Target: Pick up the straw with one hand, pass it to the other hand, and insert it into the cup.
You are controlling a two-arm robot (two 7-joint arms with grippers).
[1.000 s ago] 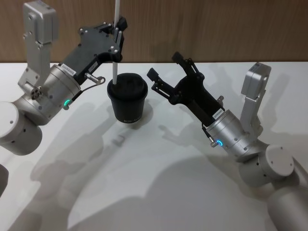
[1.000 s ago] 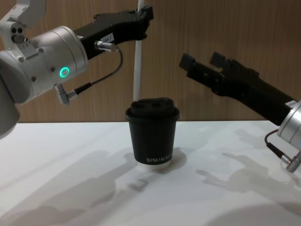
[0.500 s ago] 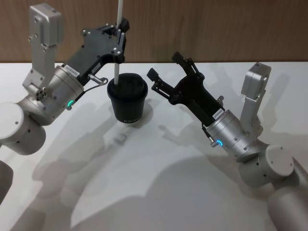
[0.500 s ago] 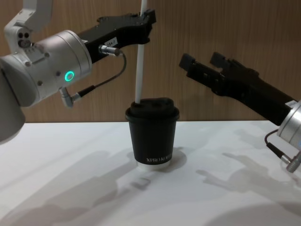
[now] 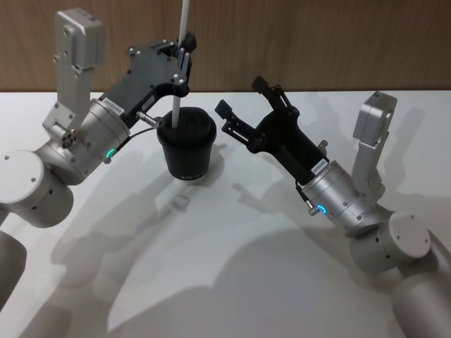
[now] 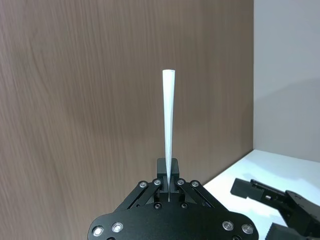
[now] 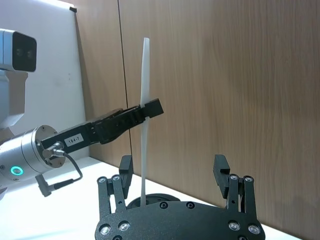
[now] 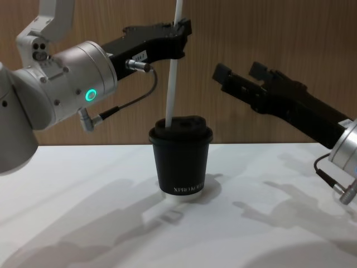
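My left gripper (image 5: 187, 46) (image 8: 183, 28) is shut on the thin white straw (image 5: 176, 105) (image 8: 172, 84), gripping it well above its lower end. The straw stands nearly upright, leaning slightly. Its lower end meets the domed lid of the black cup (image 5: 187, 151) (image 8: 181, 162), left of the lid's middle; I cannot tell whether it has entered a hole. In the left wrist view the straw (image 6: 168, 130) rises from between the shut fingers. My right gripper (image 5: 239, 95) (image 8: 237, 71) hangs open just right of the cup, with nothing in it.
The cup stands on a white table (image 5: 211, 267) near its back edge, with a wood-panelled wall (image 5: 317, 42) behind. Both arms flank the cup closely. The table's front half has free room.
The left gripper has carried the straw rightward and slightly down, so its lower end went from the lid's left edge onto the lid. The right arm has not moved.
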